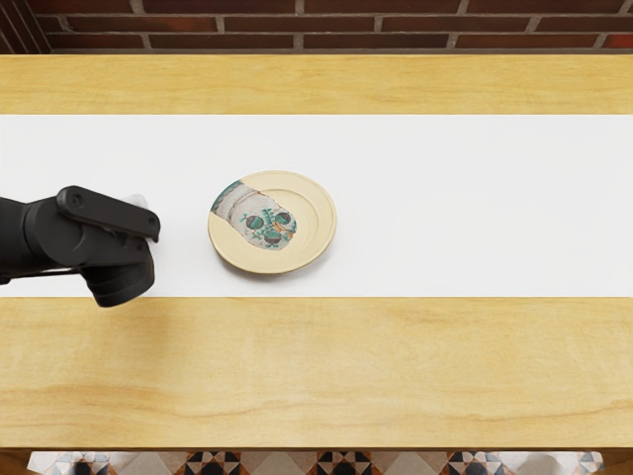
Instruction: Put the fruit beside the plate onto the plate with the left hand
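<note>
— Head view first: what comes in from the left?

— A black left hand (109, 252) on its dark arm, low over the white cloth runner (475, 198) that crosses the light wooden counter (316, 366). The hand sits left of the round cream-tan plate (324, 220), apart from it, with a strip of bare runner between them.

— And the fingers, apart or together?

— Cannot tell. The hand reads as one dark mass with a flat bar across its top that points toward the plate.

— Where is the fruit, then?

— No plain fruit shows. A small pale sliver (141, 202) peeks out at the hand's upper right edge, touching its outline. Most of it is hidden behind the hand, so I cannot say what it is. It lies on the runner, left of the plate and not on it.

— What is on the plate?

— A grey-white patch with teal and dark round marks (259, 220) covers the middle and reaches over the upper-left rim. Whether it is painted decoration or something lying there, I cannot tell.

— Anything behind?

— A red brick wall (316, 25) along the counter's far edge.
</note>
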`<move>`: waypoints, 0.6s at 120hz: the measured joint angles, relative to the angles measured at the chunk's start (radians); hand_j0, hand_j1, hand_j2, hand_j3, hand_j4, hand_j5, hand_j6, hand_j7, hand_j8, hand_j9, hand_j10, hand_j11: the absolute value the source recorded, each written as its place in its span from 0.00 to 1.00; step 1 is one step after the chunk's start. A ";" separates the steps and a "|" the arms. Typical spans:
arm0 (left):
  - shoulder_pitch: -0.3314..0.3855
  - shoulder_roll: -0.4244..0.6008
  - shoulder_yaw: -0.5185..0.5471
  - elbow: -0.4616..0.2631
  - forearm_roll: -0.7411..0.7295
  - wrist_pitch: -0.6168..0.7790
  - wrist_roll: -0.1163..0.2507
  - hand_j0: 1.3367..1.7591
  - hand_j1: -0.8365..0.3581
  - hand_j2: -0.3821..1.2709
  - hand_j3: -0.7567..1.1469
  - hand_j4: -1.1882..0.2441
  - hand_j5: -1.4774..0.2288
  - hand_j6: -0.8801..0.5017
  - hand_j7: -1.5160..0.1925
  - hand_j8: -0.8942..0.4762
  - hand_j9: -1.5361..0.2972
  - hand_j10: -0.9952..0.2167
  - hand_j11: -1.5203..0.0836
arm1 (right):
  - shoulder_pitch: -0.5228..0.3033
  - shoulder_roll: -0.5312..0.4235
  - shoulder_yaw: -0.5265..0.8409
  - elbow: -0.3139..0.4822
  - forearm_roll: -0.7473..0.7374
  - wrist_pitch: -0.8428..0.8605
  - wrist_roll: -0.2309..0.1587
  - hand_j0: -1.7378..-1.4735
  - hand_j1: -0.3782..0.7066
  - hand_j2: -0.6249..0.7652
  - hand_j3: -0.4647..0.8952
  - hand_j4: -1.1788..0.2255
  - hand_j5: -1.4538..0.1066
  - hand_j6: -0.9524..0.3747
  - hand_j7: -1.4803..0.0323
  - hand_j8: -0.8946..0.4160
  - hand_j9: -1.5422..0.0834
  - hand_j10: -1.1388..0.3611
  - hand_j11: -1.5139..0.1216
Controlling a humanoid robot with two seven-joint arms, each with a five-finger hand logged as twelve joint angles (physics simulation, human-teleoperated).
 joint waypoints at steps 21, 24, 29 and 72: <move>-0.050 0.010 0.002 -0.019 -0.015 -0.001 0.001 0.73 0.32 0.44 0.47 0.27 0.22 0.29 0.26 0.44 0.24 0.49 0.26 | 0.000 0.000 0.000 0.000 0.000 0.000 0.000 0.30 0.07 0.44 0.34 0.81 0.90 0.69 0.95 0.66 0.92 0.74 0.90; -0.059 0.011 0.002 -0.023 -0.019 -0.001 0.001 0.73 0.32 0.46 0.47 0.27 0.21 0.30 0.25 0.44 0.24 0.49 0.25 | 0.000 0.000 0.000 0.000 0.000 0.000 0.000 0.30 0.07 0.44 0.34 0.81 0.90 0.69 0.95 0.66 0.92 0.74 0.90; -0.083 0.010 0.003 -0.030 -0.029 -0.002 0.002 0.73 0.32 0.47 0.45 0.27 0.20 0.29 0.24 0.45 0.23 0.49 0.25 | 0.000 0.000 0.000 0.001 0.000 0.000 0.000 0.30 0.07 0.44 0.34 0.81 0.90 0.69 0.95 0.66 0.92 0.74 0.90; -0.247 0.001 0.000 -0.074 -0.133 -0.009 0.003 0.74 0.37 0.56 0.41 0.25 0.16 0.20 0.19 0.39 0.21 0.43 0.23 | 0.000 0.000 0.000 0.001 0.000 0.000 0.000 0.30 0.07 0.44 0.34 0.81 0.90 0.69 0.95 0.66 0.92 0.74 0.90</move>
